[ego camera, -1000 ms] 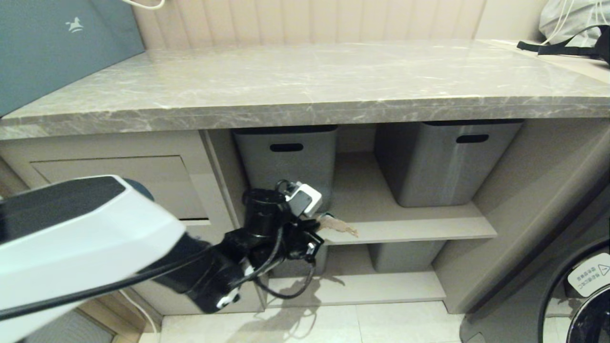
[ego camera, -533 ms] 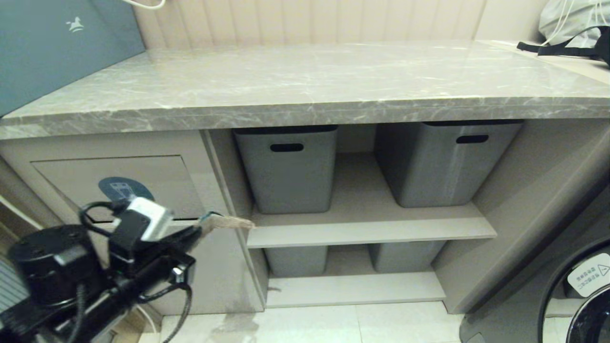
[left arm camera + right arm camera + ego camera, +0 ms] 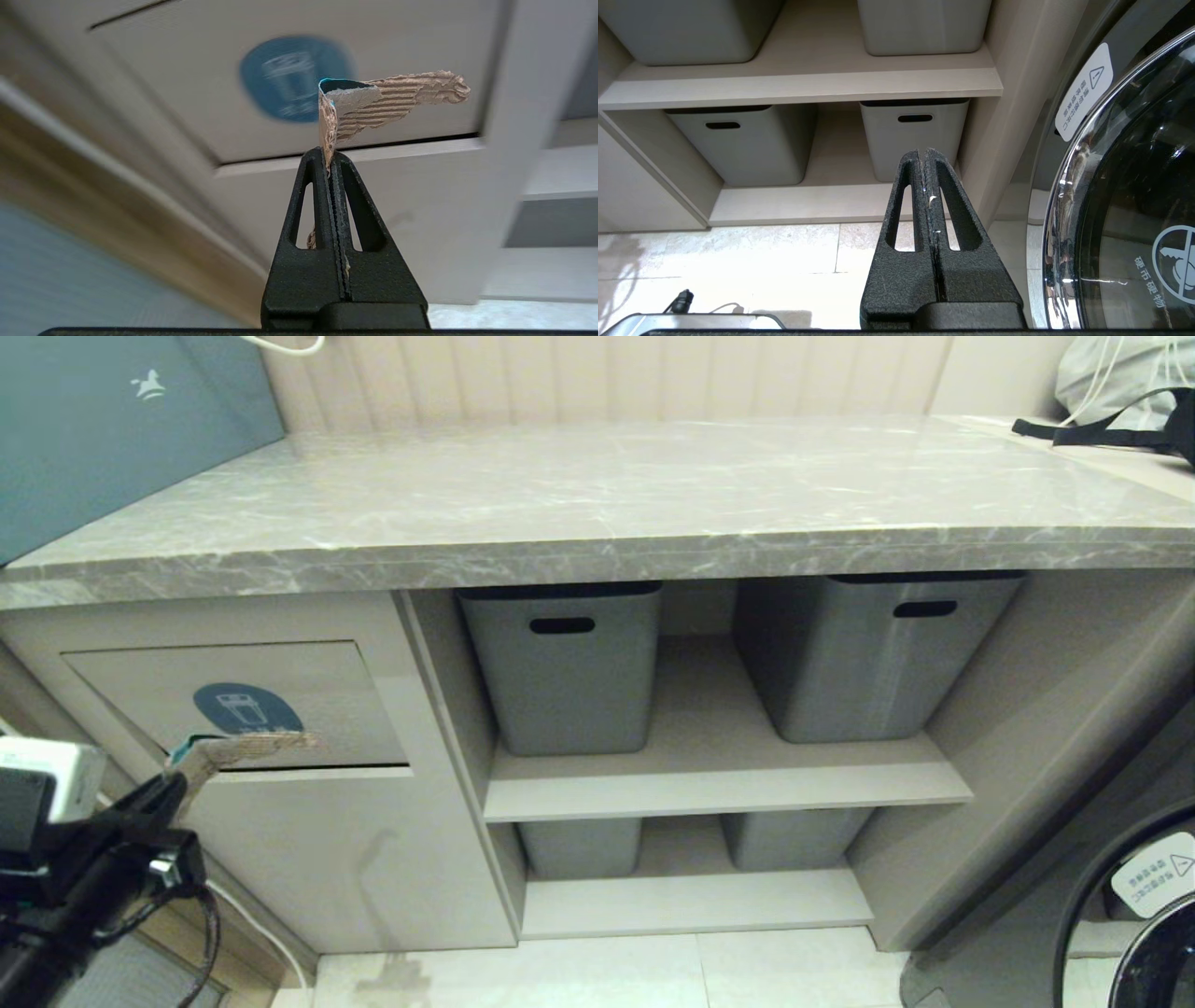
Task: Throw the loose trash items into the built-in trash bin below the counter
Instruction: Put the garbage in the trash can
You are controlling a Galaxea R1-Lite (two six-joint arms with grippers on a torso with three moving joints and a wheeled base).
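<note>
Cardboard scrap [image 3: 245,747], torn brown with a teal edge, sat clamped in the left end effector [image 3: 177,786] at the lower left of the head view, its free end lying across the bottom of the blue sticker [image 3: 246,707] on the trash bin flap [image 3: 345,691]. In the left wrist view the fingers [image 3: 346,205] were pressed together on the scrap's [image 3: 369,109] lower end. The flap sat below the marble desk [image 3: 597,495]. The right end effector [image 3: 928,154] was clenched on nothing, well above the floor [image 3: 738,261] and back from the grey tubs [image 3: 915,135].
</note>
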